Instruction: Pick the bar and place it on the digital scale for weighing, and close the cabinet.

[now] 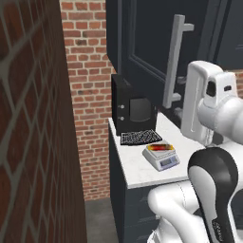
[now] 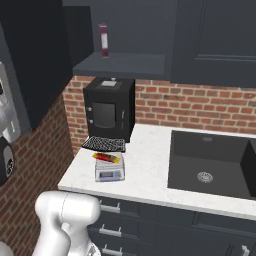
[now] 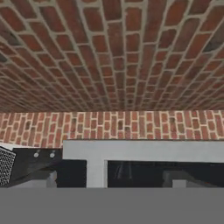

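The bar (image 1: 160, 147) lay on the scale (image 1: 162, 159), near the front of the white tabletop (image 1: 137, 171). A black mesh mat (image 1: 140, 137) lay just behind the scale, before a black box appliance (image 1: 132, 105). The cabinet (image 1: 147, 42) door stood open above them, beside a brick wall (image 1: 33, 123). A sink (image 2: 212, 165) was at the right. I could not tell how the jaws stood.
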Controlling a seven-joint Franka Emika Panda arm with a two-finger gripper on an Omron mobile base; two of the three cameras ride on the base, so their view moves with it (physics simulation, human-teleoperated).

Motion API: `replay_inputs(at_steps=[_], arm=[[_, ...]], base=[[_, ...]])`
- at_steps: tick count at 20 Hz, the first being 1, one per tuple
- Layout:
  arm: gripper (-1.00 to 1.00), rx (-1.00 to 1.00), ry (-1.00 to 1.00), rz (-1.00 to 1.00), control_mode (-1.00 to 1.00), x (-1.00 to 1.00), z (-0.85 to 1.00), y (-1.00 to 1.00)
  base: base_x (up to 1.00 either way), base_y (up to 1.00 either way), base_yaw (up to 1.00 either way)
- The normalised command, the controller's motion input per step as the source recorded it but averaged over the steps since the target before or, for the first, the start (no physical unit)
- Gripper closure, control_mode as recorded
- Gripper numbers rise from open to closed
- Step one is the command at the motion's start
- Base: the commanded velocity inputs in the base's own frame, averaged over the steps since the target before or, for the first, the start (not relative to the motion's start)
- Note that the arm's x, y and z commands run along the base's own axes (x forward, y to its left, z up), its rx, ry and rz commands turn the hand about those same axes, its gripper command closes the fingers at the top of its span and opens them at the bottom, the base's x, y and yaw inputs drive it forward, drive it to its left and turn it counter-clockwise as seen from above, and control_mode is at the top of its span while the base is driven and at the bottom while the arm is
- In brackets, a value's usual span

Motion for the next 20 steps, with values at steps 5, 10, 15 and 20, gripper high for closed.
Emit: replay_inputs(at_steps=[5,10,15,20], arm=[[-1.00,0.00,0.00,-0.23,-1.00,0.70,0.00,-0.66],[-1.00,0.00,0.00,-0.20,-1.00,0.72,0.00,-0.70],[-1.00,0.00,0.00,-0.16,-1.00,0.71,0.00,-0.68],[-1.00,0.01,0.01,-0.06,-1.00,0.64,0.00,-0.61]], base=[[0.00,0.00,0.00],[0.00,0.00,0.00],[0.00,0.00,0.00],[0.00,0.00,0.00]])
